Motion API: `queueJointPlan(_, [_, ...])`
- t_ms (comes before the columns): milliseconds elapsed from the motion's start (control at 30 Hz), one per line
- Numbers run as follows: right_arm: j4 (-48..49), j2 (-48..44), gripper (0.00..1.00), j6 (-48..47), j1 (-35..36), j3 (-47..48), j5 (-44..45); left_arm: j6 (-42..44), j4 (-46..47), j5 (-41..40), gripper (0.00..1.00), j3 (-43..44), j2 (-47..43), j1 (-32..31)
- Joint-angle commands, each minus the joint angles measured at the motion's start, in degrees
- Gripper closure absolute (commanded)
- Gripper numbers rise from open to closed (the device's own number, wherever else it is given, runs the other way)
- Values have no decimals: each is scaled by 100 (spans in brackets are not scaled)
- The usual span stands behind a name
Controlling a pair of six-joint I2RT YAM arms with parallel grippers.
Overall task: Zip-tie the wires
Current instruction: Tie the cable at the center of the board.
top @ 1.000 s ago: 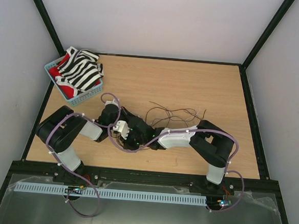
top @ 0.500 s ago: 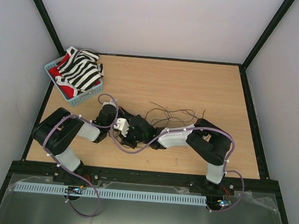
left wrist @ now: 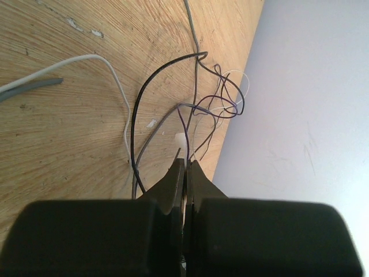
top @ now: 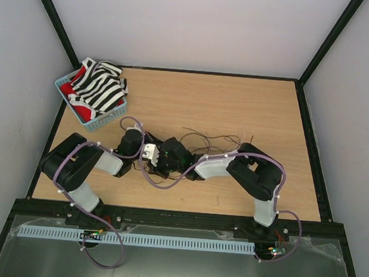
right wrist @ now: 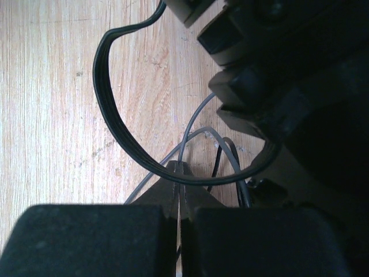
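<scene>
Seen from above, a pale wooden table (top: 237,104) fills the middle of the frame, and two black robot arms bend inward from the bottom edge until their tips meet at centre, a little left of the middle. The wires (top: 211,140), a loose tangle of thin dark strands, lie on the wood just right of that meeting point, trailing toward centre right. In the left wrist view, the left gripper (left wrist: 185,163) is clenched at the lower centre, its fingers pressed together on a few thin strands that rise from the tips and fan out into dark, purple and pale loops toward the upper right. A small white mark on the table shows behind the strands just above the fingertips. In the right wrist view, the right gripper (right wrist: 177,166) is likewise clenched at lower centre, pinching a thin grey strand that curves up and to the right. A black ribbon cable (right wrist: 99,86) loops across the left of that view. In the overhead view's upper left, a light blue basket (top: 103,121) holds a black-and-white striped cloth (top: 99,85).
</scene>
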Motion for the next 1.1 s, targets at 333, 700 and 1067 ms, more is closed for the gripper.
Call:
queueJointPlan(333, [71, -559, 59, -25, -102, -199, -218, -208, 363, 186, 100, 131, 262, -74])
queueJointPlan(700, [87, -2550, 31, 300, -102, -1571, 246, -216, 377, 199, 100, 183, 290, -70])
queueJointPlan(1067, [864, -3350, 28, -1633, 19, -2941, 1066, -479, 324, 228, 100, 138, 393, -74])
